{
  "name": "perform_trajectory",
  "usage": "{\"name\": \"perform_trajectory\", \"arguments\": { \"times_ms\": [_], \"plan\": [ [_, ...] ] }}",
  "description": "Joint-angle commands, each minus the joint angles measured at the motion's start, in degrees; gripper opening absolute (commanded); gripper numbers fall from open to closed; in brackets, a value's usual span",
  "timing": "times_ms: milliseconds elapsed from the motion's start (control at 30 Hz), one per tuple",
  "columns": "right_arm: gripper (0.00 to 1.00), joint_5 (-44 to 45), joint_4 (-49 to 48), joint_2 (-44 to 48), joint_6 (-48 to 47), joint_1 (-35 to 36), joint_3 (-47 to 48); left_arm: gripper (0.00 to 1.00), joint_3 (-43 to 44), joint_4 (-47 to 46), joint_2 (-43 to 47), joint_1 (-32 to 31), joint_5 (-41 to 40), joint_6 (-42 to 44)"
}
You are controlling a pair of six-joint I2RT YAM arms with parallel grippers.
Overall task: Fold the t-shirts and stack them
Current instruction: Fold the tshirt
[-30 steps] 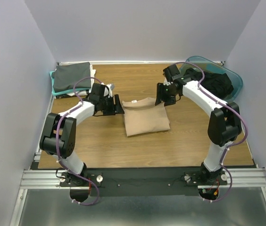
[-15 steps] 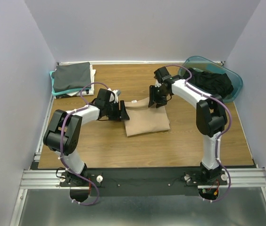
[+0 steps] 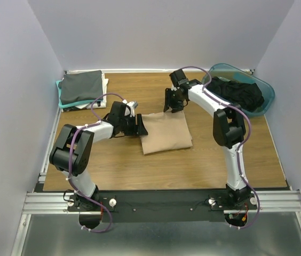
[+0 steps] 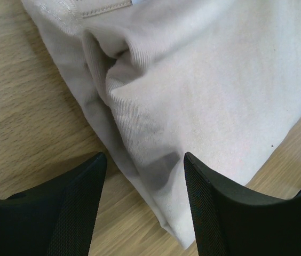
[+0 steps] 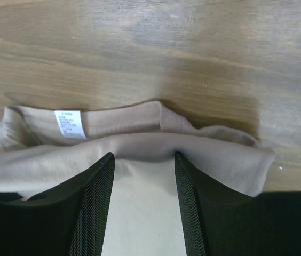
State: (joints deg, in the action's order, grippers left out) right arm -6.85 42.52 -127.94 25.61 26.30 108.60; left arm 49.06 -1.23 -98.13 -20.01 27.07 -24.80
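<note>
Folding of the tan shirt [image 3: 165, 133] is judged done: it is laid as a flat rectangle on the table [image 3: 204, 165]. The left gripper [image 3: 139, 126] is spread astride its left edge, the right gripper [image 3: 171, 101] spread over its collar edge, nothing grasped. Next, a firm pinch is needed for carrying to the stack [image 3: 81, 88].

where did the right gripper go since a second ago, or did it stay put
Yes, it moved. The right gripper shifted left and toward the back wall, farther from the teal tub, and is now at the tan shirt's far edge.
</note>
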Motion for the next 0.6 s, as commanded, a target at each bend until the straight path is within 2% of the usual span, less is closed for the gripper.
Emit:
{"name": "perform_trajectory", "arguments": {
  "times_ms": [0,300,567],
  "plan": [
    [0.56,1.8,-0.1,-3.8,0.8,0.3,2.8,0.69,-3.6,4.2,-1.6,-0.6,-2.1,1.9],
    [0.56,1.5,0.2,-0.4,0.5,0.3,5.2,0.69,-3.6,3.9,-1.6,-0.6,-1.8,1.9],
    [0.58,0.3,0.5,9.8,0.8,0.3,4.9,0.69,-4.7,2.6,-0.8,-0.5,-1.3,0.5]
  ]
}}
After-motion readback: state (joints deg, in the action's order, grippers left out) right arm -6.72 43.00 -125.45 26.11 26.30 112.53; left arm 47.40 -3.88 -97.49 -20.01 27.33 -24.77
